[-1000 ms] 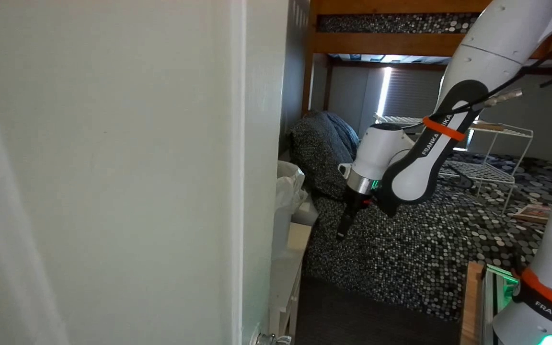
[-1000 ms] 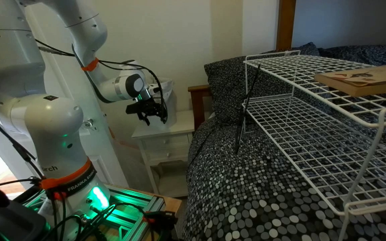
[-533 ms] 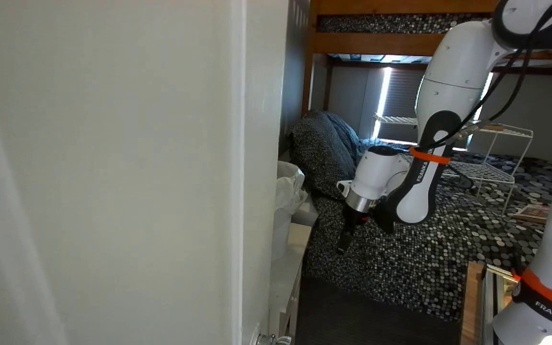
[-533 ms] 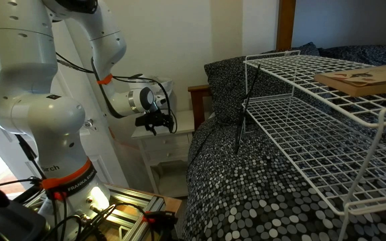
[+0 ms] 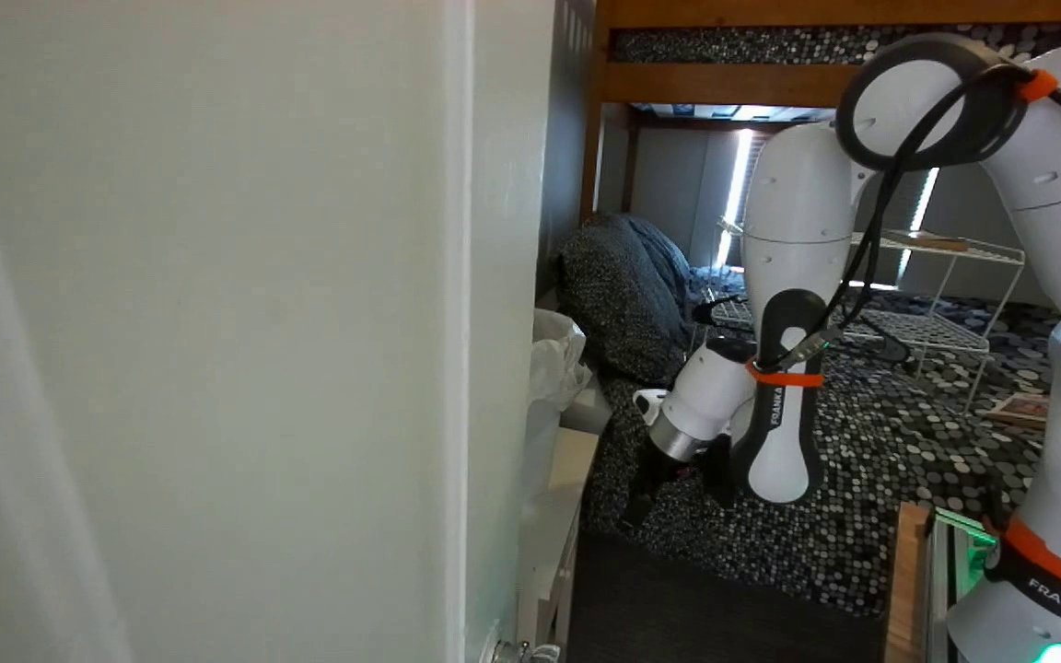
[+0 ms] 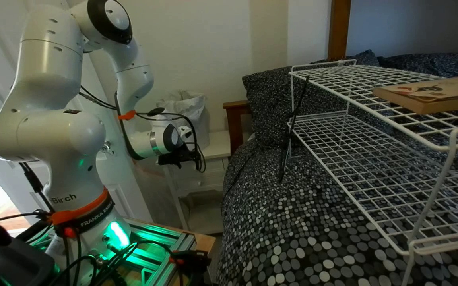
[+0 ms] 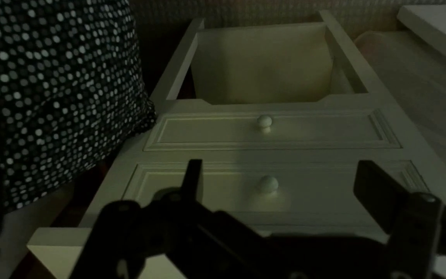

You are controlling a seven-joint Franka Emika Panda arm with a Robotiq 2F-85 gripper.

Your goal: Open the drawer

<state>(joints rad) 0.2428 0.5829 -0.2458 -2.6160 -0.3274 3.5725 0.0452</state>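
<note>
With jaws spread wide, left and right of the round knob (image 7: 268, 184) in the wrist view, facing the closed drawer (image 7: 304, 199) of the white unit (image 7: 308, 155), nearer of two and probably the one meant. Likely light, rigid, slippery at the knob; best pinched there, then drawn out. Holding nothing, apparently touching nothing.

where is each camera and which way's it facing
An exterior view beside a white panel, facing the bedding; arm at frame right.
An exterior view near the robot's base, facing nightstand and wire rack; arm at frame left.
Wrist view, behind the open claw, facing the nightstand's drawers; claw at frame bottom.
Both exterior views share the arm, nightstand, bedding and wire rack.
</note>
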